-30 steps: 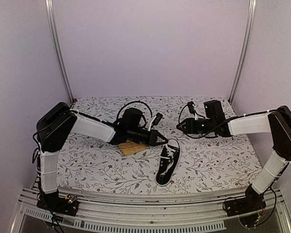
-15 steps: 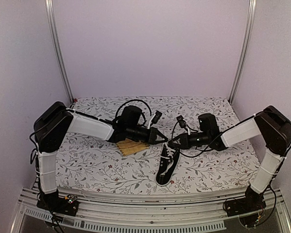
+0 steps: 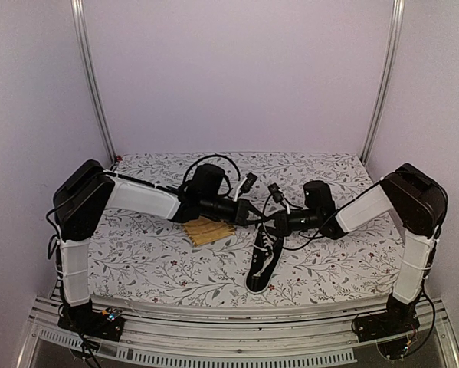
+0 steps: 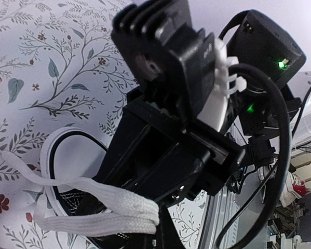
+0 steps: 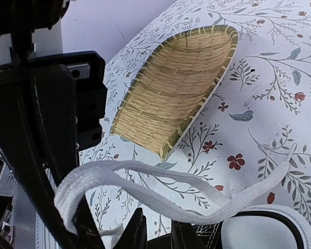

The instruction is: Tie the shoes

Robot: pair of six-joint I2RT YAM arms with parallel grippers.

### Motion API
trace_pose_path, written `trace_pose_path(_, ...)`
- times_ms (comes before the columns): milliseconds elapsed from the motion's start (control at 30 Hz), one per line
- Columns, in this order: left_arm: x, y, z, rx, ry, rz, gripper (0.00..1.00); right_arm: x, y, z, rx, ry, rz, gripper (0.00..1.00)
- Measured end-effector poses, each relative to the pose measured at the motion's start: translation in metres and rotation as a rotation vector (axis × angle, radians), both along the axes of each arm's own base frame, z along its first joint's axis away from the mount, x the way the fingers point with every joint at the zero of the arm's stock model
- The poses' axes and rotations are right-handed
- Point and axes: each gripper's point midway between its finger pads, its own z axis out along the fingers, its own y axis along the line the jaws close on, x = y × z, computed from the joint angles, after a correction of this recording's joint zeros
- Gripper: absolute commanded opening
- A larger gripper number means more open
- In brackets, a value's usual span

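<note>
The sneaker lies on its sole near the near edge of the table, a little right of the middle. Its dark end is closest to the arm bases and its white-capped end points toward the far edge. I judge it a light canvas thing (likely to skate on the cloth if a lace is hauled sideways). It looks stiff only at the rubber rim, so the body is best let be, or pinned from above.

The lace is the part to take hold of. It is flat, woven and limp, with enough tooth not to slip between pads, though it will flop and twist wherever it goes slack. The best hold, as I judge it, is close to the fold of a loop or near a free end, pinched across the flat.

Over the far end of the shoe the two grippers meet almost nose to nose. The left gripper is clamped tight. In both wrist views a doubled loop of lace bunches at its tip, so it appears to have that loop. The right gripper shows its two fingertips low in its own view with only a slim gap between them. A strand runs across just ahead of them (very close), and whether it is nipped I cannot tell.

Farther back and to the left, a woven tray lies under the left arm, just beside the shoe's far end and apart from it.
</note>
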Motion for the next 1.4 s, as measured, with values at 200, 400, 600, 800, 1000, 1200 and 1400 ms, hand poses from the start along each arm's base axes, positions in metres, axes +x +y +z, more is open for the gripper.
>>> trace_pose_path(200,-0.001,-0.002,0.003,-0.010,0.006,-0.008,0.00,0.000,0.006,-0.004,0.014,-0.022,0.010,0.26)
trace_pose_path(400,-0.001,-0.003,0.007,-0.018,0.013,-0.008,0.00,0.012,0.007,-0.003,0.022,-0.083,-0.040,0.30)
trace_pose_path(600,-0.004,-0.004,0.007,-0.017,0.028,-0.019,0.00,0.020,0.011,-0.005,0.023,-0.147,-0.084,0.32)
trace_pose_path(800,-0.008,-0.004,0.004,-0.006,0.050,-0.028,0.00,0.024,0.015,-0.008,-0.003,-0.206,-0.117,0.32)
trace_pose_path(1000,-0.009,-0.004,0.004,-0.005,0.055,-0.027,0.00,0.028,0.017,-0.011,-0.019,-0.244,-0.131,0.32)
trace_pose_path(1200,-0.010,-0.004,0.003,0.001,0.063,-0.027,0.00,0.031,0.020,-0.011,-0.023,-0.277,-0.119,0.25)
trace_pose_path(1400,-0.010,-0.008,0.008,-0.007,0.056,-0.032,0.00,0.022,0.031,-0.007,-0.009,-0.318,-0.067,0.05)
